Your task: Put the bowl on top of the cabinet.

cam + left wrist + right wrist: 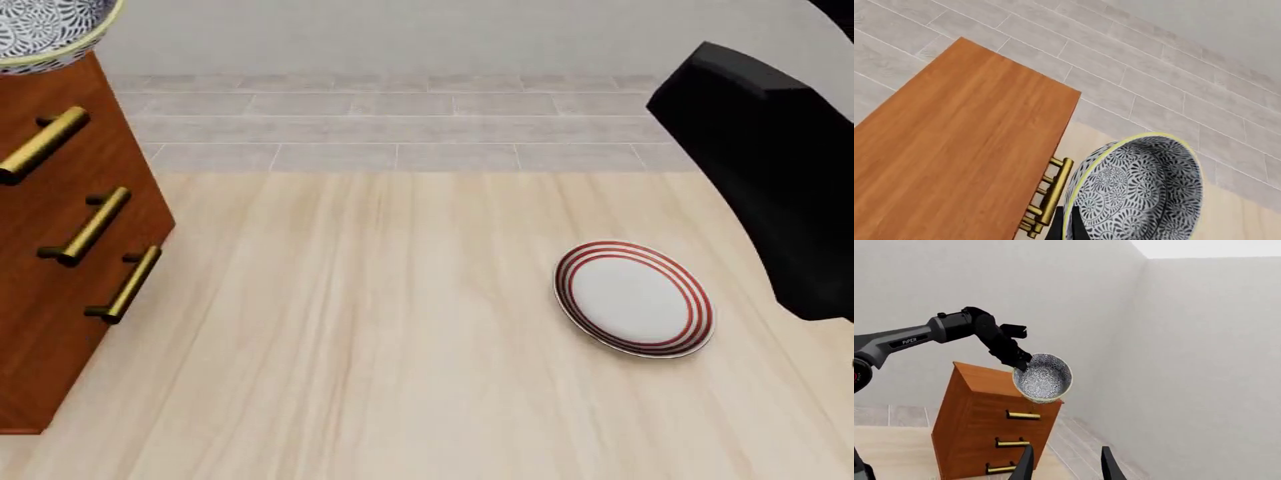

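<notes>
Blue-and-white bowl (1043,377), one, pinched by left claw (1021,361) over one cabinet (991,430); right claw (1066,465) spread.

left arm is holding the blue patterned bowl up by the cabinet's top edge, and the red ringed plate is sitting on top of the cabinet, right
Not quite. The plate lies on the table, well apart from the cabinet, as the front view shows. The rest holds: the left gripper holds the bowl at the cabinet's top edge.
</notes>
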{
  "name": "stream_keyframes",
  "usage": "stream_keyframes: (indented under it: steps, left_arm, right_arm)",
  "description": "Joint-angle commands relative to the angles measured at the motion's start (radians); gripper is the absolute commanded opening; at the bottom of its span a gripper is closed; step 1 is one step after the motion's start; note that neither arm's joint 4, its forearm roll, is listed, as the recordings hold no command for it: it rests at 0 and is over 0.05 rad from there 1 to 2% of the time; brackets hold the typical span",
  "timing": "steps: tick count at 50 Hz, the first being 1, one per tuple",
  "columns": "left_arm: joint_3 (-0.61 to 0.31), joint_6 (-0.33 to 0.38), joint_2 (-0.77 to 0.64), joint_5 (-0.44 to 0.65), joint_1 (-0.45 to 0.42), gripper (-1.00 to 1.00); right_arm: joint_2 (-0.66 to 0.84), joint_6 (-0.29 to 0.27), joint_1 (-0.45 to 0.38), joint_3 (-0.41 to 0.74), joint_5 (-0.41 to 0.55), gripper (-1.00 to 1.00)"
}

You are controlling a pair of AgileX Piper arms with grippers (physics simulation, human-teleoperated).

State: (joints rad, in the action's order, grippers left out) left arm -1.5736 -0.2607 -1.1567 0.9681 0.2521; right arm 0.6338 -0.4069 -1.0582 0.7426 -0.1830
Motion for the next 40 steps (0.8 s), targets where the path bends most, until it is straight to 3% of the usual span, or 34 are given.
stream_keyframes:
  steps: [1,25,32,40]
  left_arm:
    - [0.009,0.006,-0.001,-0.038,0.060,-1.00]
    - [0.023,-0.057,0.058,-0.064,0.145,-1.00]
    - [0.034,-0.077,0.069,-0.106,0.217,-1.00]
    - [0.041,-0.047,0.054,-0.104,0.245,-1.00]
  right_arm:
    - [-0.001,-0.001,-0.001,0.000,0.000,1.00]
    - [-0.002,0.000,-0.001,-0.001,-0.001,1.00]
    - [-0.003,-0.003,-0.004,-0.001,0.000,1.00]
    - [-0.004,-0.003,0.000,-0.001,0.001,1.00]
